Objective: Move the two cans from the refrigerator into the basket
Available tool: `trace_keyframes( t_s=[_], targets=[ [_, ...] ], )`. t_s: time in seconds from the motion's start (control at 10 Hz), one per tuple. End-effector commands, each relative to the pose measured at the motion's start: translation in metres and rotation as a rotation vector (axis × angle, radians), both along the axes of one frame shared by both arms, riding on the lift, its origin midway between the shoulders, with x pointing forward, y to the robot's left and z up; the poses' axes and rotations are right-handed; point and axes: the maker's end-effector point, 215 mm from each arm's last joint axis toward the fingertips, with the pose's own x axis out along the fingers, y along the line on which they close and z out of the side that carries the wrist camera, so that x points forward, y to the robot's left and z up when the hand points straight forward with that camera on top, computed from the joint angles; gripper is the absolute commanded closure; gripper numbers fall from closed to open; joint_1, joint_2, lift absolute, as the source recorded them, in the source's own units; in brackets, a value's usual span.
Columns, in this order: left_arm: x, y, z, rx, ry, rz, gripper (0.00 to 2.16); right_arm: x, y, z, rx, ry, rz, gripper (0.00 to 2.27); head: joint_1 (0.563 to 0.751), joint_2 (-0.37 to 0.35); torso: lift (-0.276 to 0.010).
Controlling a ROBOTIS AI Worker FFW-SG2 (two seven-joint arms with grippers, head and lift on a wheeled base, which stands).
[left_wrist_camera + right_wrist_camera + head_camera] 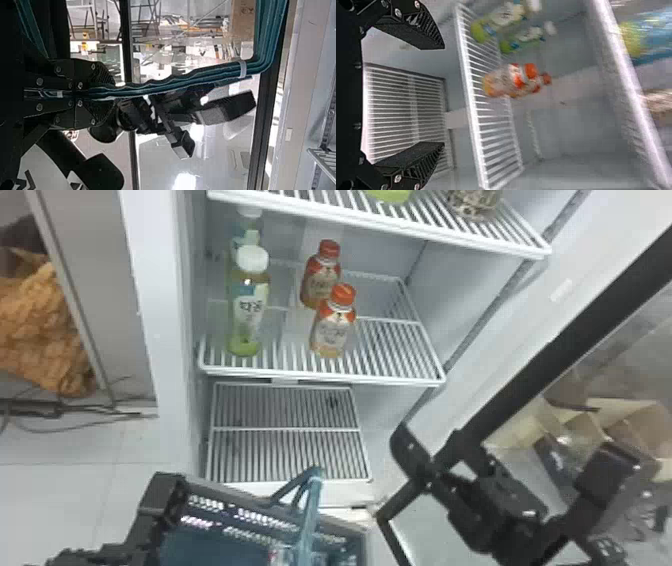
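Black right gripper (443, 96) is held empty, fingers parted; by the black left gripper (113, 94), the teal handle (178, 83) of the dark basket (257, 517), at head-view six o'clock, is clamped. Whether cans lie inside cannot be told. Fetching seems in hand; clearance from orange-capped plastic bottles (332, 332), twelve o'clock, is needed next.

Refrigerator (460, 285) interior bright, light diffuse. Left wrist view strongly backlit — foreground near black, white glare patches beyond.
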Motion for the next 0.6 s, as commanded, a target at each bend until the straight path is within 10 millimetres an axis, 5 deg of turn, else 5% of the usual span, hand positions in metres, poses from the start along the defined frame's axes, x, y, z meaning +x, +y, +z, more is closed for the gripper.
trace_keyframes(
  t_s=[0.0, 0.5],
  targets=[
    [-0.003, 0.001, 0.0, 0.001, 0.002, -0.012, 1.21, 0.015, -0.017, 0.019, 0.009, -0.132, -0.054, 0.16, 0.695, -0.35, -0.266],
    [-0.003, 0.001, -0.002, 0.007, 0.001, -0.01, 1.21, 0.028, -0.046, 0.043, -0.029, -0.358, -0.157, 0.16, 0.695, -0.35, -0.266]
  ],
)
